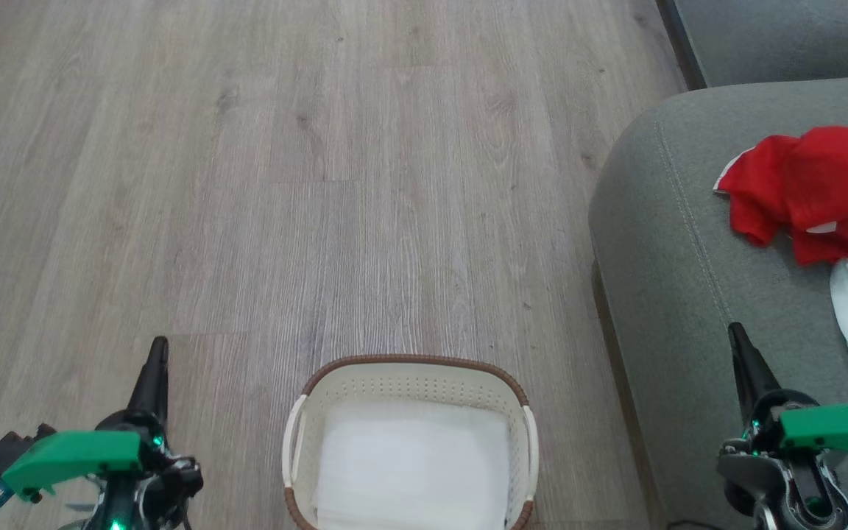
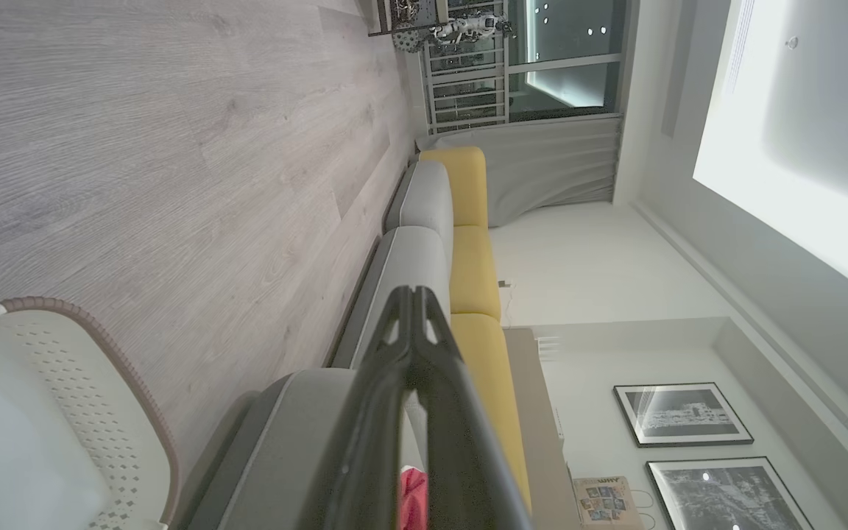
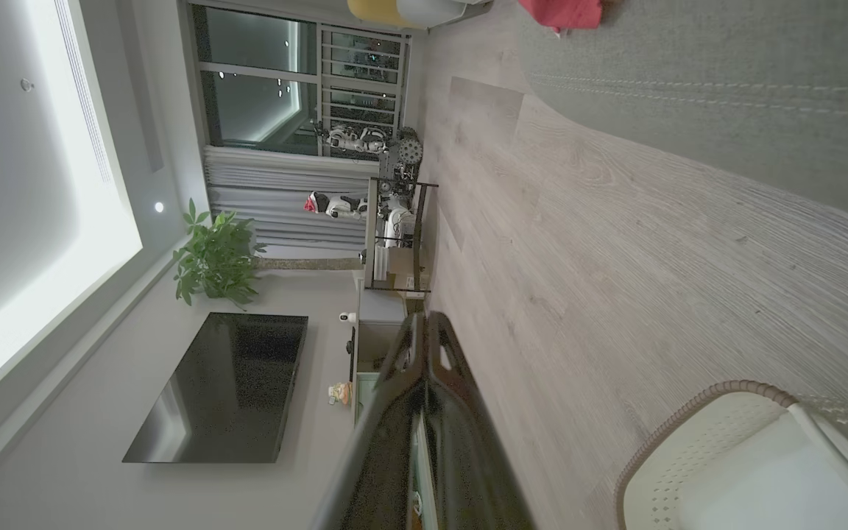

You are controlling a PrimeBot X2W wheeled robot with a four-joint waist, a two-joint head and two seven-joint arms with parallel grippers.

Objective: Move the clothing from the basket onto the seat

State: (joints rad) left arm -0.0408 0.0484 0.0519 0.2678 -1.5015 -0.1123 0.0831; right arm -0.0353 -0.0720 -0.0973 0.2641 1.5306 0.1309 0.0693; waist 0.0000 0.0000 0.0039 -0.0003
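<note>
The red clothing lies bunched on the grey-green seat at the right of the head view, with white panels showing at its lower edge. The white basket with a brown rim stands on the floor at bottom centre; only a flat white sheet lies in it. My left gripper is shut at the lower left, over the floor left of the basket. My right gripper is shut at the lower right, over the seat's front part, below the clothing. Both hold nothing. A red scrap of clothing shows on the seat.
Wood-look floor spreads ahead of the basket. A second grey cushion sits at the top right. The left wrist view shows the sofa's yellow back cushions and the basket. A shelf unit, a television and a plant stand across the room.
</note>
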